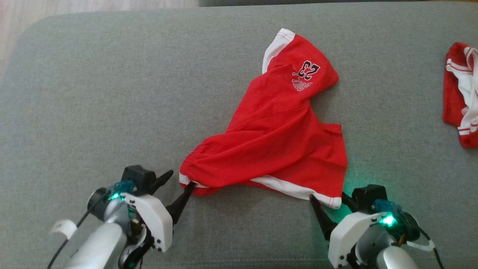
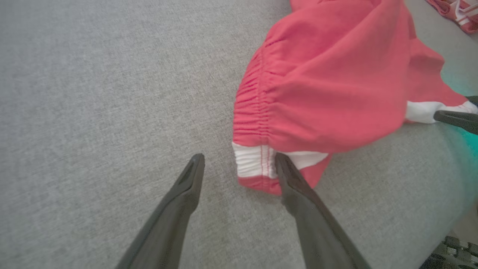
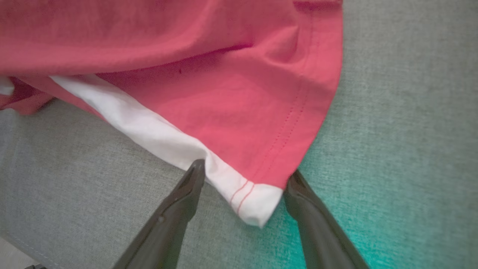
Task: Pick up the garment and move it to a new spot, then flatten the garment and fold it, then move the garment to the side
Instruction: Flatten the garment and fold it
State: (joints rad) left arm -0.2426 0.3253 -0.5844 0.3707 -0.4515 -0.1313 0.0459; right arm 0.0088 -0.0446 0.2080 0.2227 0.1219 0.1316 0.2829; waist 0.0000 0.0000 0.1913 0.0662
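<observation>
The garment (image 1: 276, 123), red shorts with white trim and a "23" print, lies crumpled on the grey cushion (image 1: 112, 93). My left gripper (image 1: 182, 179) stands open at its gathered waistband corner. In the left wrist view the white-banded corner of the garment (image 2: 336, 74) sits between the fingers of the left gripper (image 2: 239, 158), the right finger against the cloth. My right gripper (image 1: 328, 198) is open at the white hem corner. In the right wrist view that corner of the garment (image 3: 224, 93) lies between the spread fingers of the right gripper (image 3: 245, 170). Nothing is gripped.
A second red and white garment (image 1: 461, 93) lies bunched at the cushion's right edge, also seen as a red and white heap (image 2: 453, 9) in the left wrist view. Wooden floor (image 1: 93, 7) shows past the cushion's far left corner. Bare cushion stretches to the left.
</observation>
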